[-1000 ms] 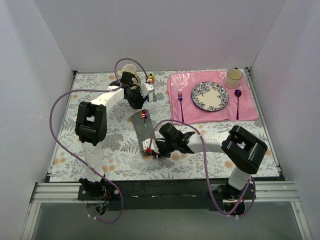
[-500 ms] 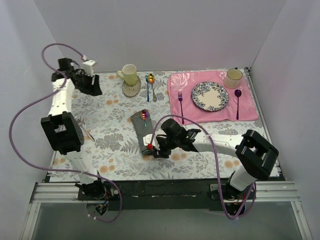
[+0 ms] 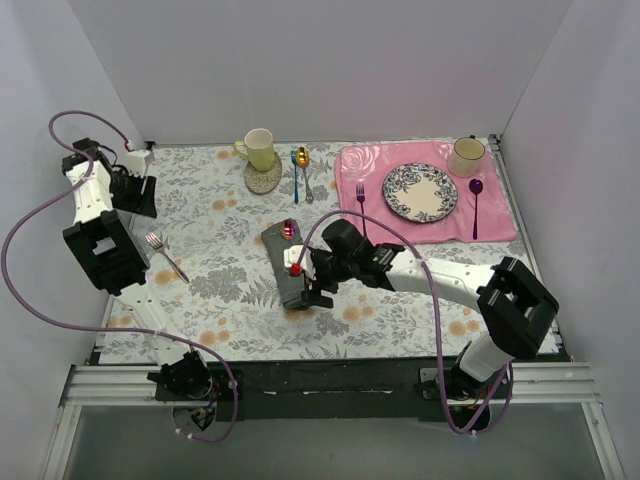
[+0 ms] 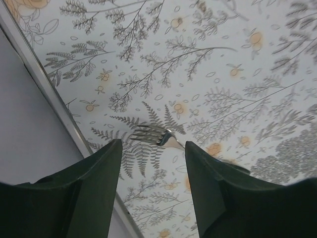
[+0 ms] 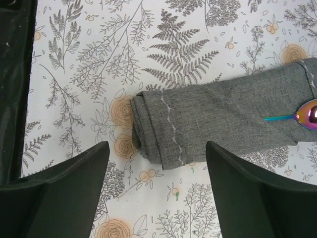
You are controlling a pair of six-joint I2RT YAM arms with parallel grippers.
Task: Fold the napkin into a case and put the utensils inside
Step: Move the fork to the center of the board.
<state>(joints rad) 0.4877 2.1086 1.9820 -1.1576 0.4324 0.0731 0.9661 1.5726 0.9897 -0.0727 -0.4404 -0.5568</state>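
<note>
The napkin [image 3: 284, 264] lies folded into a narrow dark grey case mid-table, its stitched end showing in the right wrist view [image 5: 218, 116]. The spoon's shiny gold-to-purple bowl [image 3: 290, 229] [image 5: 310, 113] sticks out of the far end, with the handle tucked inside. My right gripper [image 3: 306, 288] [image 5: 157, 148] hovers open over the napkin's near end and holds nothing. The silver fork [image 3: 165, 255] [image 4: 154, 135] lies near the table's left edge. My left gripper [image 3: 135, 196] [image 4: 152, 152] hangs open above the fork's tines, clear of them.
At the back right lies a pink placemat [image 3: 400, 232] with a patterned plate [image 3: 420, 192], a cup [image 3: 466, 155], a purple fork [image 3: 361, 212] and a purple spoon [image 3: 476, 205]. A yellow mug [image 3: 258, 148] and a blue-handled spoon [image 3: 299, 167] sit at the back. The left wall is close.
My left arm swung from the back middle to the left edge, over the fork, and its jaws opened. My right gripper let go of the napkin's near end and opened wide.
</note>
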